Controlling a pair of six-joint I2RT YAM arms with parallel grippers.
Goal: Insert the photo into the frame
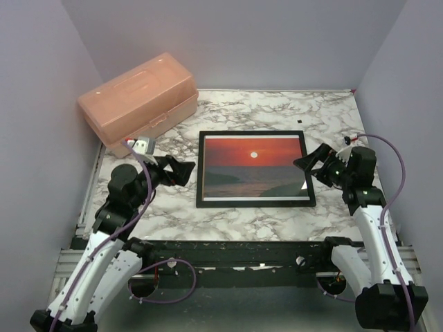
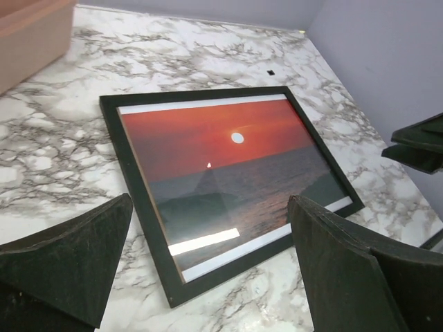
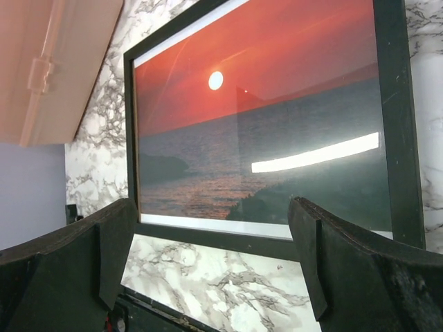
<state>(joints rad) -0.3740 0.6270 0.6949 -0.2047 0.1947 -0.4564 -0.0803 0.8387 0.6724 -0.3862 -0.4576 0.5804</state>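
On the marble counter [image 1: 277, 111] lies the black frame [image 1: 256, 203], flat, with the sunset photo [image 1: 252, 169] inside it. The left claw [image 1: 187, 171] and right claw [image 1: 303, 171] hang wide and empty at the frame's sides. A bump from either claw could shove it.

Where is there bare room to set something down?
Free: the far strip between the frame and back wall, right of the box; the near strip before the frame. Crowded: both frame sides, beside the left gripper and right gripper.
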